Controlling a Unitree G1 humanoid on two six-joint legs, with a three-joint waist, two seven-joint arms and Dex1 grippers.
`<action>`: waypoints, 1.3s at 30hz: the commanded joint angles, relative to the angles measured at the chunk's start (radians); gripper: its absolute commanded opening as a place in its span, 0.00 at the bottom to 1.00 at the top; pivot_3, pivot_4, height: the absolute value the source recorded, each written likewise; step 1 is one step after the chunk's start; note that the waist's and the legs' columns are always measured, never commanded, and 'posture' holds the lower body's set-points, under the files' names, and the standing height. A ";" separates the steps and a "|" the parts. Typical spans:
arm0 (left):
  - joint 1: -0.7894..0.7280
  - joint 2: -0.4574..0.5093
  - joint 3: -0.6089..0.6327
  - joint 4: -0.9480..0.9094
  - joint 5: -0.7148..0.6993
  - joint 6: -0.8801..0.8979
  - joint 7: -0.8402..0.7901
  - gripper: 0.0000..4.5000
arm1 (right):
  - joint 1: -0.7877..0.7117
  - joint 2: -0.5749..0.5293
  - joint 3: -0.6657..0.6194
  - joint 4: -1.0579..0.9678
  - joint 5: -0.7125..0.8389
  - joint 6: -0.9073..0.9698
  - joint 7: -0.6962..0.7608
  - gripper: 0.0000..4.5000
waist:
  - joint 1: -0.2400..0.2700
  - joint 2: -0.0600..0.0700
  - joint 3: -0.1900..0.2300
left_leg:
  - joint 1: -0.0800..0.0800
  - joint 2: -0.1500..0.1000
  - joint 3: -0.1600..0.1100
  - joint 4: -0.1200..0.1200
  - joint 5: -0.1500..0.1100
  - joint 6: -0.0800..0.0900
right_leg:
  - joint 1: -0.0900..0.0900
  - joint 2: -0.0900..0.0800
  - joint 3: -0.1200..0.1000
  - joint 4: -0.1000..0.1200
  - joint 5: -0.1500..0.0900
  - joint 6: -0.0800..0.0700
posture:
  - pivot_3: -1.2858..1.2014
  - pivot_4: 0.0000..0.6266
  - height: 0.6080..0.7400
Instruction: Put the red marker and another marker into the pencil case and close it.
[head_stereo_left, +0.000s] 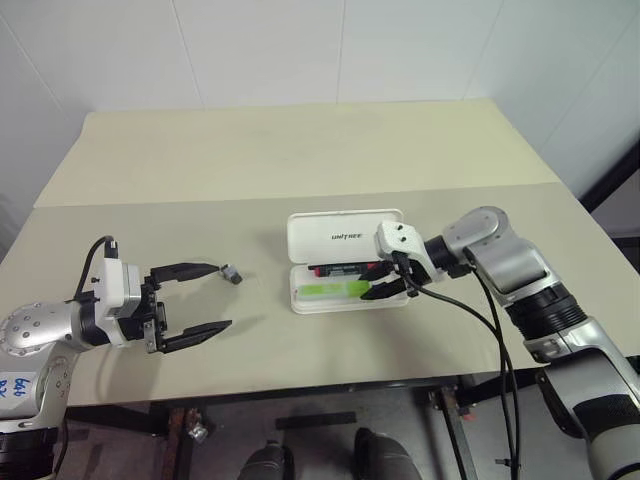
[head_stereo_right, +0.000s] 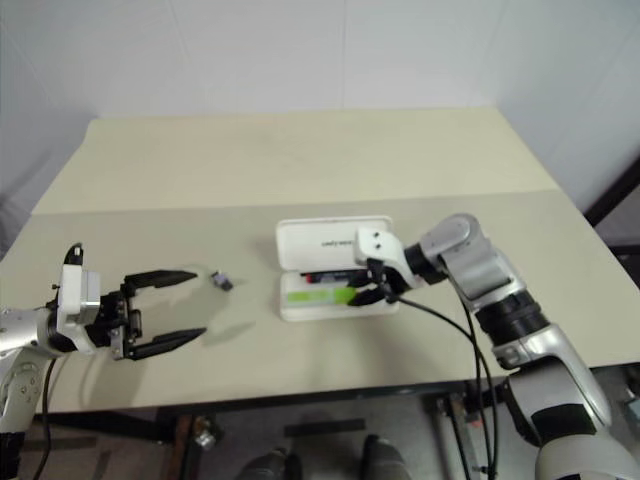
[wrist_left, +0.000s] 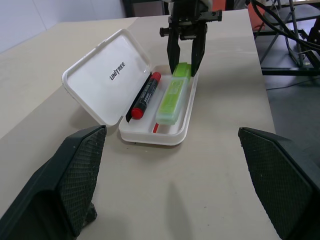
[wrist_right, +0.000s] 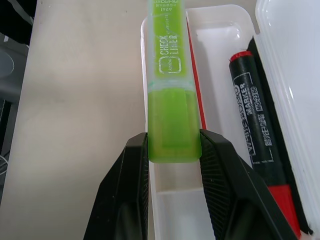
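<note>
Right tool (wrist_right: 172, 150) clamps chunky translucent-green highlighter (wrist_right: 170, 90).

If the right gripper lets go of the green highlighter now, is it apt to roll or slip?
Probably not roll: the green highlighter looks flat-sided and already lies in the pencil case beside the red marker. Its glossy plastic may be slippery under the right gripper. It looks stiff and light.

pencil case (wrist_left: 107, 75): glossy white plastic | green marker (wrist_right: 170, 100): translucent plastic | table (head_stereo_left: 300, 150): matt beige
</note>
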 joint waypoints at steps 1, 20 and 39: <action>0.001 0.014 0.017 -0.027 -0.019 -0.011 0.003 1.00 | -0.019 0.007 -0.007 0.010 -0.012 -0.026 -0.006 0.24 | 0.000 0.000 0.000 | 0.000 0.000 0.000 0.000 0.000 0.000 | 0.000 0.000 0.000 0.000 0.000 0.000 | 0.52 0.24 1.00; -0.001 0.002 0.012 -0.034 -0.013 -0.013 0.028 1.00 | -0.033 -0.004 -0.049 -0.022 -0.011 -0.037 0.031 1.00 | 0.000 0.000 0.000 | 0.000 0.000 0.000 0.000 0.000 0.000 | 0.000 0.000 0.000 0.000 0.000 0.000 | 0.52 0.24 1.00; -0.068 -0.125 -0.151 -0.175 0.173 0.222 0.521 1.00 | 0.114 -0.055 -0.157 -0.228 0.149 0.044 -0.047 1.00 | 0.001 -0.001 -0.001 | 0.001 0.000 -0.001 0.001 0.000 0.000 | 0.002 0.000 -0.002 0.001 0.000 0.000 | 0.52 0.24 1.00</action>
